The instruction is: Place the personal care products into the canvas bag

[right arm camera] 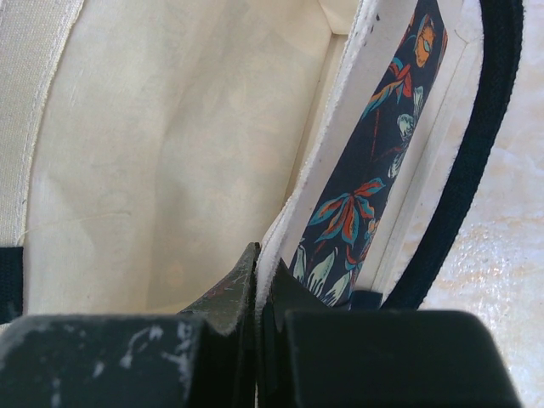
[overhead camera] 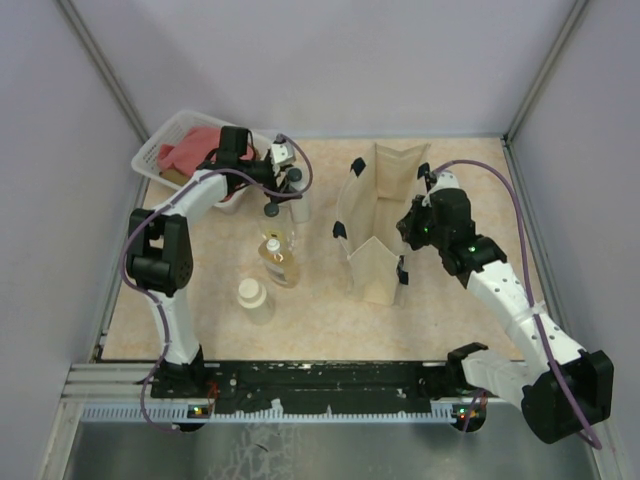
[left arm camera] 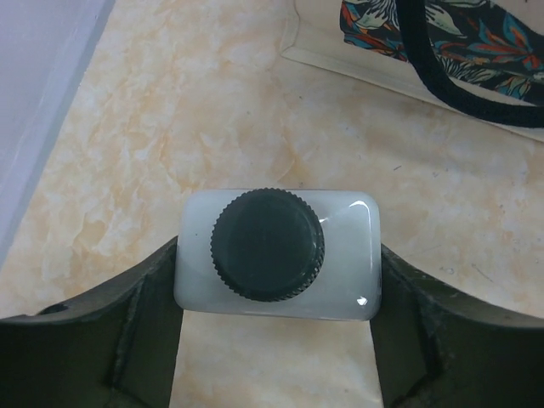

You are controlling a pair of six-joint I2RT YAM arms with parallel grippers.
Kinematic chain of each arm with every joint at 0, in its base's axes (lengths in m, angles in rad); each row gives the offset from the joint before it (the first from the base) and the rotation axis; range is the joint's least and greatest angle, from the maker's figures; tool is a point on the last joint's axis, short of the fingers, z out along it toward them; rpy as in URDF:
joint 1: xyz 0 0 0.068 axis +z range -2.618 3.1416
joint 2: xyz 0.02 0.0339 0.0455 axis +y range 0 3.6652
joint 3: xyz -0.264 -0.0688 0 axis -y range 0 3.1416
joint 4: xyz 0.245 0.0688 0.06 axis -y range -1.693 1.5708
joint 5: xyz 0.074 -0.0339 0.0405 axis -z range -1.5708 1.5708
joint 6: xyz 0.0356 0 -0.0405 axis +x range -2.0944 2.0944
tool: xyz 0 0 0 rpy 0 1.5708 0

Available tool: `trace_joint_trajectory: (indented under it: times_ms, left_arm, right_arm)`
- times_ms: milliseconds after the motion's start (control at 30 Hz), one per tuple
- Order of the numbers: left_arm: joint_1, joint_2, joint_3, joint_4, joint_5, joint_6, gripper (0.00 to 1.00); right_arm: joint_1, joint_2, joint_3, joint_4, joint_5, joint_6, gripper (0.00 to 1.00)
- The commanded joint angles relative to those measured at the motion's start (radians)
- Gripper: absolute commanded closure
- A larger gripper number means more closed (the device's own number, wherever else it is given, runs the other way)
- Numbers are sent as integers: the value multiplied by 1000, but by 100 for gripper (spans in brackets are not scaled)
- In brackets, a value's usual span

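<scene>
The beige canvas bag (overhead camera: pixel 375 225) stands open at mid-table. My right gripper (overhead camera: pixel 408 228) is shut on its right rim; the right wrist view shows the fabric edge pinched between my gripper's jaws (right arm camera: pixel 260 285), with the pale bag interior (right arm camera: pixel 170 153) to the left. My left gripper (overhead camera: pixel 285 190) is shut on the white bottle with black cap (left arm camera: pixel 276 251), left of the bag; the bag's corner (left arm camera: pixel 323 42) lies beyond it. The amber bottle with white top (overhead camera: pixel 277 258) and the squat cream bottle (overhead camera: pixel 253 298) stand on the table nearer the bases. I cannot make out the clear bottle.
A white lattice basket (overhead camera: pixel 165 140) holding a red cloth (overhead camera: pixel 190 152) sits at the back left, just behind my left arm. The bag's black strap (right arm camera: pixel 476 161) hangs on its right side. Walls close in the left, right and back.
</scene>
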Motion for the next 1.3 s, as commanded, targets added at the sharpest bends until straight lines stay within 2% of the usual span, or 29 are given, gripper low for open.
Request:
trace_joint_trajectory:
  times_ms: [0,67,100,367,567,767,1033,1267]
  left_arm:
    - [-15,29,15,-31,8,-62,68]
    - [-16,32,23,-34,0,-80,94]
    - [-17,33,25,-35,-4,-88,100]
    - [-24,5,78,-41,-50,-199,100]
    - [-29,-43,169,-8,-144,-360,100]
    - [-33,-172,172,163,-242,-544,100]
    - [-99,-258,383,47,-224,-618,100]
    - [-211,-339,403,117,-114,-708,100]
  right_arm:
    - [-3,4,21,34,22,-27,100]
    - [-2,1,20,34,23,-28,100]
    - [-2,0,20,32,23,-29,100]
    - [-2,-7,22,27,25,-33,99]
    - [-2,-15,16,21,31,-36,99]
    - [-2,-15,14,16,38,-42,99]
    - [-2,-11,5,20,30,-42,99]
    - [-3,-4,-12,27,16,-42,98]
